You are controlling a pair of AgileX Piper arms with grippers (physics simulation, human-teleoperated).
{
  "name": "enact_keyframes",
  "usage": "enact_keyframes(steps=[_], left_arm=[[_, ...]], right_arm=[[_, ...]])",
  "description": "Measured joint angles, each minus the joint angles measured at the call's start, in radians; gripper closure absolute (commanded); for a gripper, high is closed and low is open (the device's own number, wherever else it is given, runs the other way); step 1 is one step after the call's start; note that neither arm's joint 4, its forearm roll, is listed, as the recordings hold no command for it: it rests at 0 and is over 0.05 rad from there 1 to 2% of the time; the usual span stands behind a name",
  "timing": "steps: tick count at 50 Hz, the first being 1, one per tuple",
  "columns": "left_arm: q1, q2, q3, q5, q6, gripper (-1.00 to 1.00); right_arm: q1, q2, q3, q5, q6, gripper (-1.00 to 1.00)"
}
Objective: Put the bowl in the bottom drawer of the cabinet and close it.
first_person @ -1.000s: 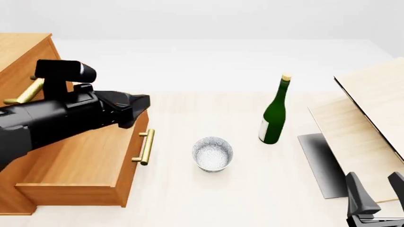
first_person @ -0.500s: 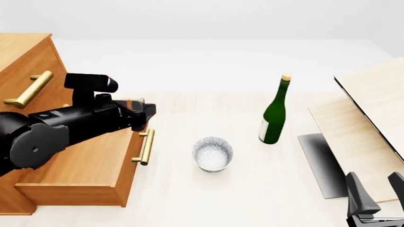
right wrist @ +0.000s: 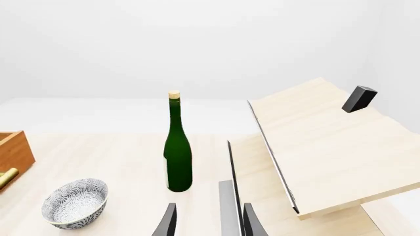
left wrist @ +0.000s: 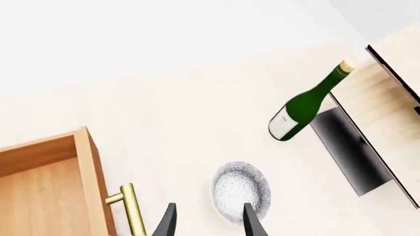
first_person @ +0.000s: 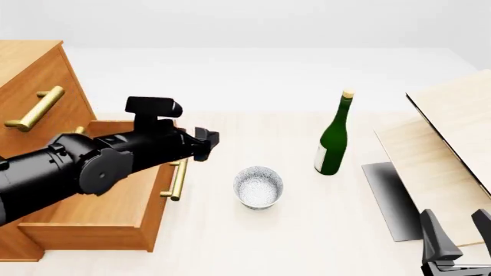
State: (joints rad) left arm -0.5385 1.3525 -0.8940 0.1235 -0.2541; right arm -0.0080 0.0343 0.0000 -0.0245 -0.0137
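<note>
Reaching left gripper (left wrist: pixel 206 223) hangs jaws parted, empty, above table; bowl (first_person: pixel 259 186) upright beside bottom drawer (first_person: pixel 100 201), ahead and right of fingertips. Right gripper (right wrist: pixel 206 221) farther off, seemingly parted.

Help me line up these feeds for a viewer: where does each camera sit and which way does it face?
Front: fixed above and behind the arms, looking forward and down; left hand over the open bottom drawer.
Left wrist: faces down on the bowl; fingertips show.
Right wrist: faces forward at the green bottle.
All share bowl and bottle.
</note>
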Motion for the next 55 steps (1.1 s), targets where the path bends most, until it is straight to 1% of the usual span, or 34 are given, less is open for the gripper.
enact_keyframes(steps=[14,21,31,55], left_arm=[[-0.024,0.129,-0.029,-0.057,-0.032,-1.0],[-0.05,0.219,-0.055,-0.069,-0.062,-1.0],[-0.062,0.314,-0.082,-0.092,-0.085,-1.0],[-0.046,0.446,-0.109,-0.134,-0.093,-1.0]], right_arm=[[0.0,0.0,0.0,0.0,0.0,-1.0],[0.0,0.0,0.0,0.0,0.0,-1.0],[0.0,0.0,0.0,0.0,0.0,-1.0],[0.0,0.0,0.0,0.0,0.0,-1.0]])
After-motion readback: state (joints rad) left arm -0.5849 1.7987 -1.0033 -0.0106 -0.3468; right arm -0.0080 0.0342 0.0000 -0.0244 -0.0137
